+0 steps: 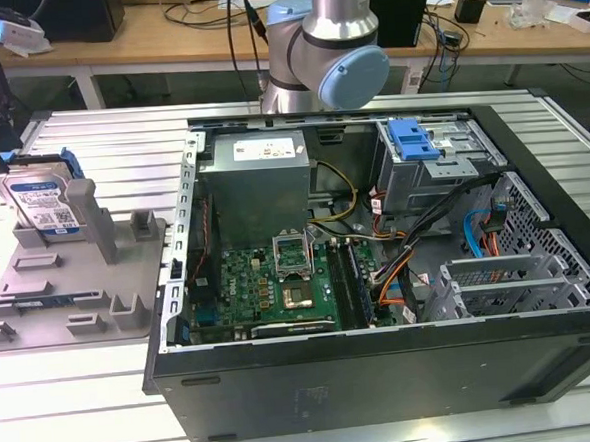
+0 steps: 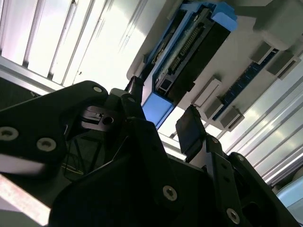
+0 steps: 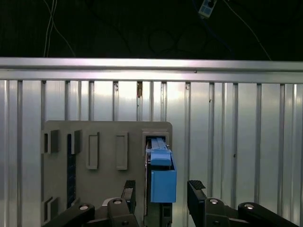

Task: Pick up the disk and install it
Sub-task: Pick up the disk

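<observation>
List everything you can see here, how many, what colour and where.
disk: one, silver with blue bracket, standing in the holder
holder: one, grey, on the table, exterior view's left
computer case: one, black, open, on the table
circuit board: one, green, inside the case
latch: one, blue, inside the case
table: one, silver, slotted, under everything
arm: one, grey, behind the case
gripper: one, black, jaws open either side of the disk

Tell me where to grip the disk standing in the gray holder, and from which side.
Grip its blue bracket across the thin upper edge, coming from above: the disk stands on edge, its lower part seated in the gray holder. The gripper, open, straddles that edge.
</observation>
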You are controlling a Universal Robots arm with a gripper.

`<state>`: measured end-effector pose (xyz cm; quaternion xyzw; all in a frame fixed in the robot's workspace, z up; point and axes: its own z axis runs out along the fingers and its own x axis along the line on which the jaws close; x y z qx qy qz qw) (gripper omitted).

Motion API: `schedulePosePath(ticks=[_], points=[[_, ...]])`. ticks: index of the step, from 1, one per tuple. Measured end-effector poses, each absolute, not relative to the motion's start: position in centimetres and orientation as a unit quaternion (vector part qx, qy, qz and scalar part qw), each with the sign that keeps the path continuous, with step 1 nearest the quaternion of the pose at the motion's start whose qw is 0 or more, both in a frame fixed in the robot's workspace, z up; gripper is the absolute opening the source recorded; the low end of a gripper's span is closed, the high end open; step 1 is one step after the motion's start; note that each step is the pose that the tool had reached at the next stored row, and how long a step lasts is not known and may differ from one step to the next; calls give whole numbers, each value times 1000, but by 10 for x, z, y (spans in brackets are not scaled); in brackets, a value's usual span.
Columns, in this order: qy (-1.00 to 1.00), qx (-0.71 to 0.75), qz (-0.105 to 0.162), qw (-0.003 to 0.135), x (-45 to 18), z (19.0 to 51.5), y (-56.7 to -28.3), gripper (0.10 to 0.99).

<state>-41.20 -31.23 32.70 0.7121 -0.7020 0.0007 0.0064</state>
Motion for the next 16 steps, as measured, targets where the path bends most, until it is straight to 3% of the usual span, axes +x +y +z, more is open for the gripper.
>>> schedulePosePath(ticks=[16], points=[[-702,712,1,6,-414,308,-312,557]])
